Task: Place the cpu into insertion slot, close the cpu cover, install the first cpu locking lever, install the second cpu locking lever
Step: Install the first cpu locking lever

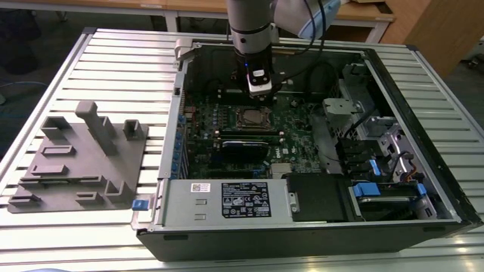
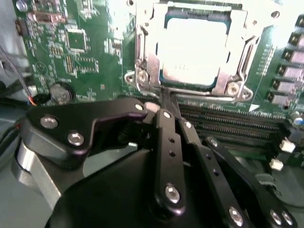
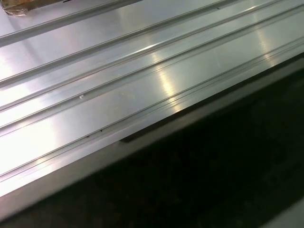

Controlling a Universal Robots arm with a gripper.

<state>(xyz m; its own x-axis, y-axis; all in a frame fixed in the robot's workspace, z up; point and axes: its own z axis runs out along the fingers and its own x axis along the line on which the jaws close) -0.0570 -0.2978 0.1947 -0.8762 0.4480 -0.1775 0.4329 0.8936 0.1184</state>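
Observation:
The cpu (image 2: 192, 47) lies in the insertion slot (image 1: 253, 118) on the green board, its pale metal face showing through the cut-out of the cpu cover (image 2: 237, 66), which lies flat over it. My gripper (image 2: 163, 97) hangs just beside the socket's edge, on the side toward the back of the case in the exterior view (image 1: 261, 97). Its black fingers (image 2: 167, 137) meet at the tips, right at the cover's rim. I cannot tell whether they touch a lever. Thin metal rods (image 2: 138, 52) run along the socket's sides.
The open computer case (image 1: 423, 136) stands on a ribbed metal table (image 3: 118, 85). A grey box with a black label (image 1: 226, 198) fills the case's front. Memory slots (image 2: 228, 123) lie next to the socket. A grey fixture plate (image 1: 79, 164) is on the exterior view's left.

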